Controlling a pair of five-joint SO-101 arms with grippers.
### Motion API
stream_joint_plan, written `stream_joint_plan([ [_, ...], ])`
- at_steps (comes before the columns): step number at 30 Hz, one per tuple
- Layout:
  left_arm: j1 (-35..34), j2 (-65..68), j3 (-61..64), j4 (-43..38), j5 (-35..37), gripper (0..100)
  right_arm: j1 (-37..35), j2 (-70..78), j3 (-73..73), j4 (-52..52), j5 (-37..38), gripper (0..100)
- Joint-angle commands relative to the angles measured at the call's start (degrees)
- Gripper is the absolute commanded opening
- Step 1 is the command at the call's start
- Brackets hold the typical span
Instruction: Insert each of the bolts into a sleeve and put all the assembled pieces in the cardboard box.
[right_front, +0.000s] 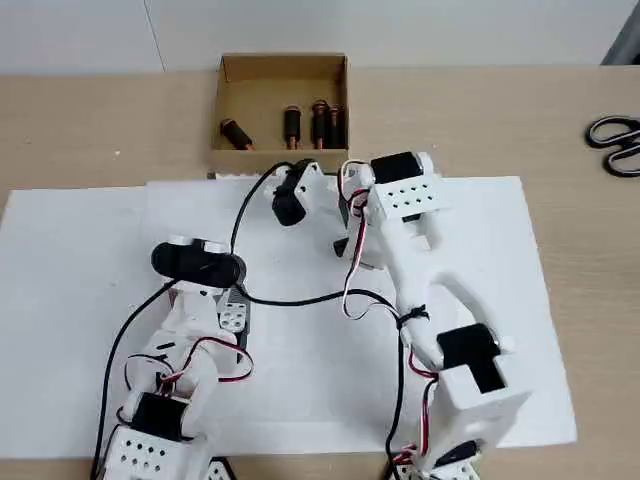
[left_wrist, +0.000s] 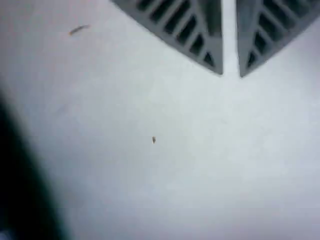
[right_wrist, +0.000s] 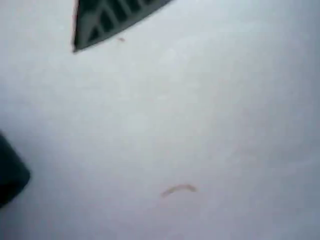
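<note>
- The cardboard box (right_front: 280, 68) stands open at the far edge of the table (right_front: 90, 120), just beyond a white paper sheet (right_front: 80, 260) that covers the middle of the table.
- Four assembled pieces (right_front: 291, 125), dark sleeves with copper-coloured bolts in them, lie on the box floor. One is tilted near the box's left side, and three lie side by side towards the right.
- The left arm is folded low over the near left part of the sheet, well apart from the box.
- In its wrist view the left gripper (left_wrist: 231, 74) is clenched on nothing, with only a thin slit between its ribbed grey fingers (left_wrist: 200, 35). It hangs over bare paper marked by a tiny dark speck (left_wrist: 153, 140).
- The right arm stretches up the sheet, and the right gripper (right_front: 300, 188) sits near the front wall of the box, outside it.
- Whether the right gripper is released or clenched cannot be told. Its wrist view looks down on the paper, where a thin curved fibre (right_wrist: 178, 189) lies.
- A pair of scissors (right_front: 615, 145) lies at the table's right edge, off the sheet.
</note>
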Motion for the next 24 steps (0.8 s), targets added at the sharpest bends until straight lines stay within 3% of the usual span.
stream_joint_plan([
  [1, -0.18, -0.53, -0.31, -1.05, -0.18, 1, 0.40, -0.13, -2.20, -1.63, 3.16, 18.5],
  [13, -0.18, -0.53, -0.31, -1.05, -0.18, 1, 0.13, 3.21, -2.29, -7.78, 9.23, 18.5],
  [24, -0.18, -0.53, -0.31, -1.05, -0.18, 1, -1.63, 9.10, -2.90, -12.00, 9.41, 18.3],
])
